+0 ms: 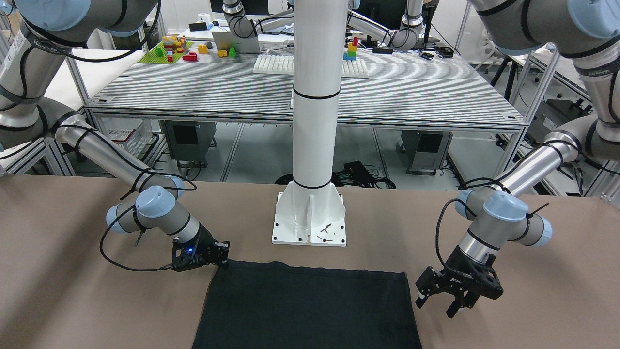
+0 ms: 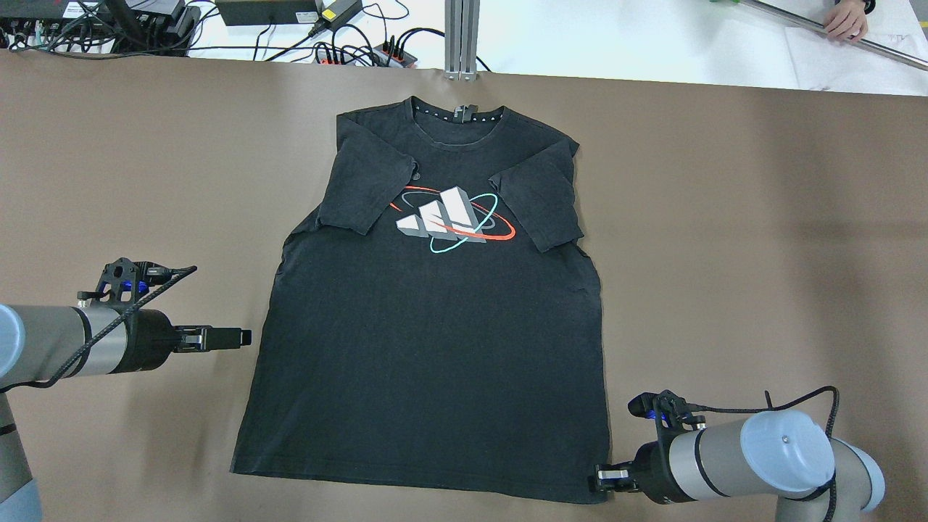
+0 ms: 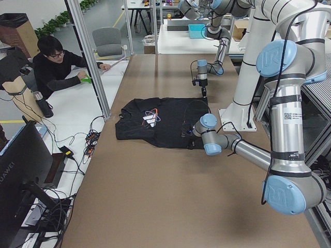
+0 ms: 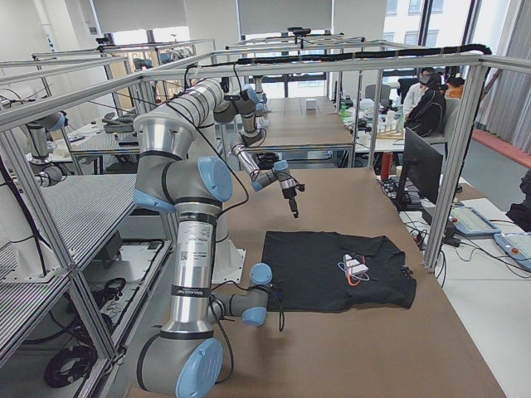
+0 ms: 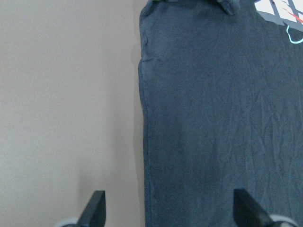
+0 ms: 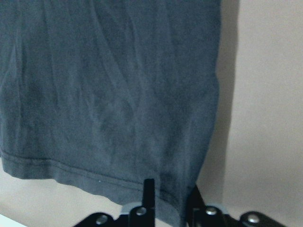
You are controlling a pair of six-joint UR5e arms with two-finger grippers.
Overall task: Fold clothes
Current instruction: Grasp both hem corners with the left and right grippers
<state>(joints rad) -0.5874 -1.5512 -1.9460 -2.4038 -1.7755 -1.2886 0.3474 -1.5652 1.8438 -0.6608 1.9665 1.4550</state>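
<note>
Daylight from tall glass windows (image 4: pixel 436 25) falls across a long brown-covered table (image 2: pixel 761 239), with a grey ribbed metal workbench (image 1: pixel 411 92) standing beyond it.

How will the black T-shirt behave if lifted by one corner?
Likely floppy: the T-shirt lies flat with soft wrinkles, so it should drape and sag. Probably light, being thin; it may slide across the smooth table.

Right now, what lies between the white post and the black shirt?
Only bare table separates post and shirt, per the front-facing view.
</note>
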